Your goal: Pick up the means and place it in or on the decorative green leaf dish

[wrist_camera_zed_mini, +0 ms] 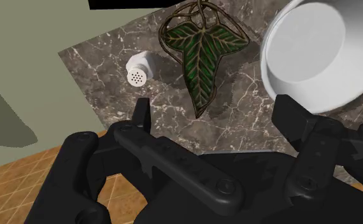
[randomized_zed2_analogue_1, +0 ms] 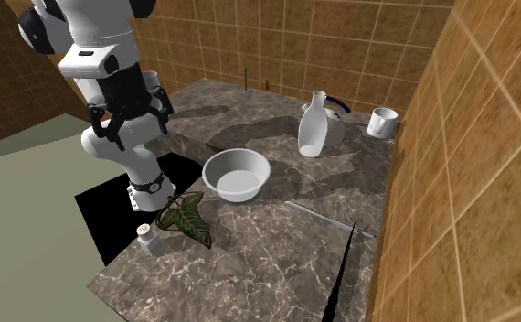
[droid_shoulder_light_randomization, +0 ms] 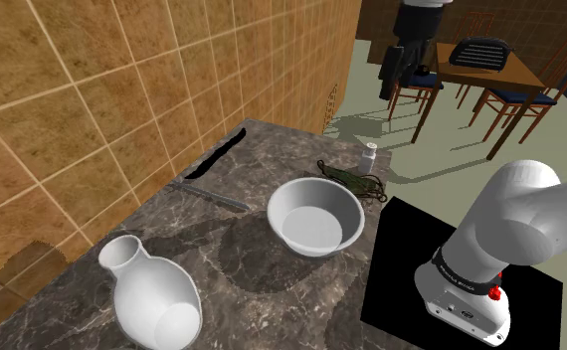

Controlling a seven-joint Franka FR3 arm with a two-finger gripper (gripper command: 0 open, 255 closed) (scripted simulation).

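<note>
While the pincer [wrist_camera_zed_mini: 212, 105] is hanging high above the bench [randomized_zed2_analogue_1: 277, 256], its two black fingers are standing well apart and are gripping nothing.

The task's word for its thing is vague; I am taking it to mean the small white shaker [wrist_camera_zed_mini: 139, 69]. It is standing upright near the corner of the bench, close to the edge, with its perforated cap facing up toward the wrist camera. The green leaf dish [wrist_camera_zed_mini: 200, 51] is lying just beside it, with a narrow strip of marbled top showing between the two. The white bowl [wrist_camera_zed_mini: 320, 60] is sitting on the far side of the dish from the shaker.

The shaker is looking light, rigid and smooth, so I am expecting little resistance but some risk of slipping or tipping, being narrow, tall for its base, and so near the bench edge. A descent from straight above seems best, with the fingers closing across the round body below the cap, squarely through its middle so that it is not squirting sideways. The dish is looking shallow and flat, with thin looping stems at its wide end, so the broad middle of the leaf is offering the steadiest landing place.
</note>
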